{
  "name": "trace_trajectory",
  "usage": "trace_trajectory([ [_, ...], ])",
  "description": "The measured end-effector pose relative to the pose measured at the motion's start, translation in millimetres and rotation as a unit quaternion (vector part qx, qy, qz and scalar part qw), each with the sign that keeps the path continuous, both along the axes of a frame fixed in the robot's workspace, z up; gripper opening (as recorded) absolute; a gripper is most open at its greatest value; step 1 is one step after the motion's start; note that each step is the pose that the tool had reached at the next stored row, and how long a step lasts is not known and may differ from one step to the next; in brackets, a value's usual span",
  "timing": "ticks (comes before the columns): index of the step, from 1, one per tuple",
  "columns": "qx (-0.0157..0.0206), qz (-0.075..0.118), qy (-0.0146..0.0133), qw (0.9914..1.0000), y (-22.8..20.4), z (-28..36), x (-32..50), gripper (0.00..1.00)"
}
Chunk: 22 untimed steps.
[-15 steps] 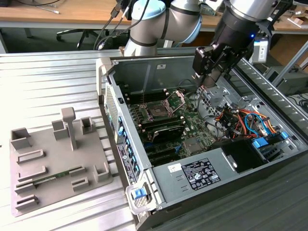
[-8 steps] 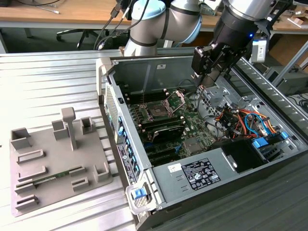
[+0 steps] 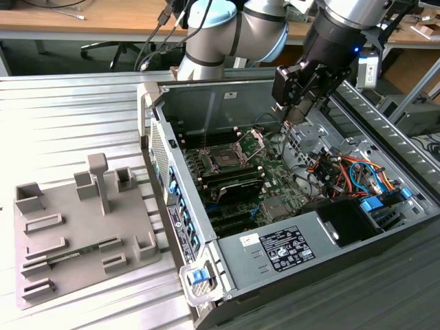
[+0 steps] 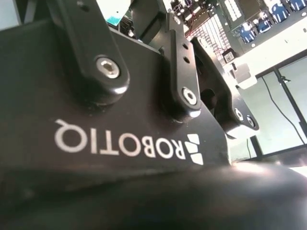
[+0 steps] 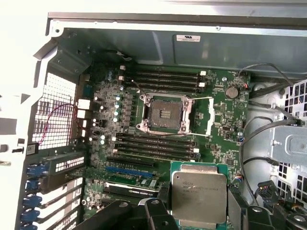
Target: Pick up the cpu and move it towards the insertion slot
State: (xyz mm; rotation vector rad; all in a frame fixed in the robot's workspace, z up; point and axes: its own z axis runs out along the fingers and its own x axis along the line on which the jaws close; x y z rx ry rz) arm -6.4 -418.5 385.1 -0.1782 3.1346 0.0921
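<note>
Exterior view: the end effector [image 3: 300, 110] hung in the upper right of the frame, above the open computer case [image 3: 206, 89], over the right part of the green board.
Chip: in the first wrist view the cpu [image 5: 199, 199] sat at lower centre, silvery top facing the camera, held between the dark fingers [image 5: 160, 218] at the bottom edge.
End effector state: clenched on the cpu, judging from the fingers flanking it in the first wrist view.
Socket: the insertion slot [image 5: 165, 113] lay at frame centre in the first wrist view, its bracket swung open; in the exterior view it sat near the centre [image 3: 225, 159].
Key relation: the slot lay up and slightly left of the held chip in the first wrist view, well apart, with black memory slots between them.
Orientation: the chip was square, with no long axis; it lay flat, edges roughly parallel to the socket frame.
Counter: a grey fixture plate [image 3: 82, 227] rested at lower left, outside the case.
</note>
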Motion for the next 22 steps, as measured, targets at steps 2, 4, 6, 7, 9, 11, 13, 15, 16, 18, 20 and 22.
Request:
trace_trajectory([
  [2, 0.0000, 0.000, 0.0000, 1.00000, 0.5, 0.0, -0.5, 0.55],
  [4, 0.0000, 0.000, 0.0000, 1.00000, 1.1, -0.1, -1.2, 0.55],
  [6, 0.0000, 0.000, 0.0000, 1.00000, 1.4, -0.1, -1.6, 0.55],
  [7, 0.0000, 0.000, 0.0000, 1.00000, 1.7, -0.2, -1.9, 0.55],
  [9, 0.0000, 0.000, 0.0000, 1.00000, 2.0, -0.2, -2.4, 0.55],
  [11, 0.0000, 0.000, 0.0000, 1.00000, 2.4, -0.2, -2.8, 0.55],
  [13, 0.0000, 0.000, 0.0000, 1.00000, 2.8, -0.3, -3.5, 0.55],
  [15, 0.0000, 0.000, 0.0000, 1.00000, 3.5, -0.3, -4.5, 0.55],
  [16, 0.0000, 0.000, 0.0000, 1.00000, 3.7, -0.3, -4.9, 0.55],
  [18, 0.0000, 0.000, 0.0000, 1.00000, 4.0, -0.4, -5.5, 0.55],
  [20, 0.0000, 0.000, 0.0000, 1.00000, 4.4, -0.4, -6.2, 0.55],
  [22, 0.0000, 0.000, 0.0000, 1.00000, 4.8, -0.4, -6.9, 0.55],
])
